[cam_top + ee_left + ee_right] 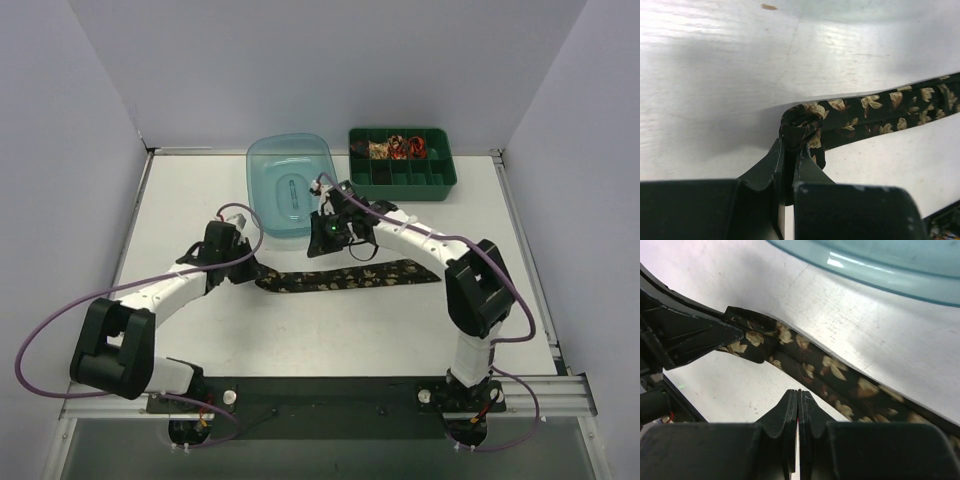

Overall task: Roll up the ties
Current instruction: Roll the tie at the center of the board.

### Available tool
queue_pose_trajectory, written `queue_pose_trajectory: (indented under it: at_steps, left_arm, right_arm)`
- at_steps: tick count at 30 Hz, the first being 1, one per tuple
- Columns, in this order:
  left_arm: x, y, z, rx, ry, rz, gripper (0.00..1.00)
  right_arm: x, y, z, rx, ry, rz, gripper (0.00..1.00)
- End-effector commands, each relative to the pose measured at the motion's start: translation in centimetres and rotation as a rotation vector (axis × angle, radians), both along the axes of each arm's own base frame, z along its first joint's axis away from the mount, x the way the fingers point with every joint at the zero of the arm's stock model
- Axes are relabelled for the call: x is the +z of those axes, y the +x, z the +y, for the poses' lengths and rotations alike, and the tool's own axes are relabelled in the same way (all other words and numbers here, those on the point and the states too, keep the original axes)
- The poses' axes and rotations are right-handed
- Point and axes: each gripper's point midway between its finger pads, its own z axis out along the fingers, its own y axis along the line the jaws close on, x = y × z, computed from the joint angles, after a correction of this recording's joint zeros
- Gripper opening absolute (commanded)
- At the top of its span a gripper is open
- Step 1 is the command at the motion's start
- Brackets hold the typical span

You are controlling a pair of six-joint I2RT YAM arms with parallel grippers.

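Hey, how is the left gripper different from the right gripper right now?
The left gripper is shut on the curled end of the tie; the right gripper is shut on nothing, its fingers pressed together. The left gripper sits at the tie's end, while the right gripper is further along it, nearer the blue tub, and seems not to touch the fabric. Both are black, two-fingered and closed.

Bright, even light from above washes the white table (pixel 190 200); soft shadow pools in the left wrist view, glare streaks the teal bin (pixel 850 262) (sharp highlight), foreground slightly blurred.
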Motion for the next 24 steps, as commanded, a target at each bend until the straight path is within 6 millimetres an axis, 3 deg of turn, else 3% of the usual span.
queue_pose_trajectory:
  at_steps: [1,6,12,21,24]
  left_arm:
    - [-0.6,-1.7,3.2,-0.015,0.221,0.102,0.00]
    - [-0.3,-1.9,5.0,0.012,0.397,0.158,0.00]
    - [1.0,-1.7,6.4,0.034,0.650,0.156,0.00]
    - [1.4,-2.0,6.7,0.062,0.956,0.170,0.00]
    - [1.7,-1.9,5.6,0.058,1.035,0.147,0.00]
  right_arm:
    - [2.2,0.4,-2.5,-0.048,0.026,-0.022,0.00]
    - [2.3,0.4,-5.1,-0.101,0.013,-0.028,0.00]
    - [2.0,-0.2,-6.3,-0.120,-0.005,-0.032,0.00]
    - [2.1,-0.2,-8.1,-0.173,-0.029,-0.039,0.00]
    - [2.0,-0.1,-9.0,-0.201,-0.041,-0.038,0.00]
